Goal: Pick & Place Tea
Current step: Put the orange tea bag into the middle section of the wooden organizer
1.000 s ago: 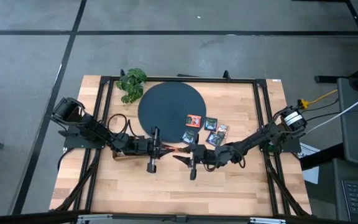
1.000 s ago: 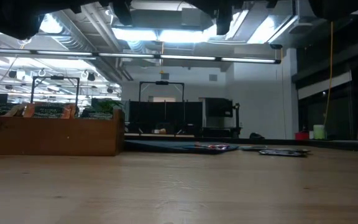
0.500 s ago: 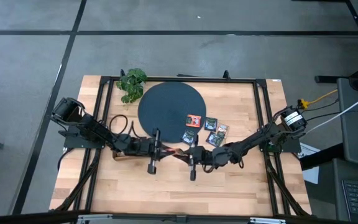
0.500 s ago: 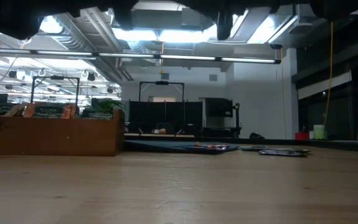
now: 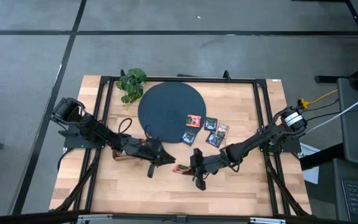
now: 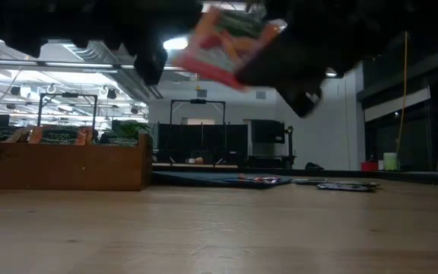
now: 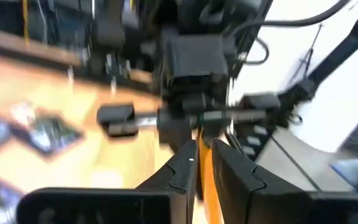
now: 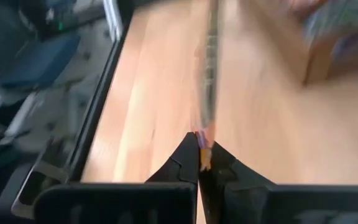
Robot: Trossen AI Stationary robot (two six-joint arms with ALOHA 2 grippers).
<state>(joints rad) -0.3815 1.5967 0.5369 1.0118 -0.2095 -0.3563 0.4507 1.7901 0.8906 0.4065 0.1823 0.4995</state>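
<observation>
One orange-red tea sachet (image 6: 230,38) hangs in the air between my two grippers, tilted and well above the table. In the high view it shows as a small red patch (image 5: 180,168) near the table's middle front. My left gripper (image 5: 170,163) comes at it from the left and my right gripper (image 5: 188,168) from the right, only the right one shut on it. Several other sachets (image 5: 211,123) lie flat on the wood right of the dark disc (image 5: 166,106), and one orange-red sachet (image 5: 194,120) lies on the disc's rim. My left gripper (image 7: 200,148) has let go of the sachet, its two fingers slightly apart; the sachet shows edge-on as an orange strip (image 7: 205,186) in the gap. The fingers come roughly level from the table's left. The sachet is lifted clear of the table. My right gripper (image 8: 201,142) pinches the opposite edge of the same sachet (image 8: 207,118) between its fingertips, coming from the table's right. The sachet runs edge-on away from the fingers. It is clear of the table.
A brown wooden compartment tray (image 6: 63,164) stands at the table's left, under my left arm. The leafy green plant (image 5: 131,84) sits at the far left of the disc. Bare wood (image 5: 229,183) lies along the near edge.
Both grippers have moved together toward the table's near edge and down, the sachet now held by the right one only. They and the sachet have come into the top of the low view, where only ceiling showed before.
</observation>
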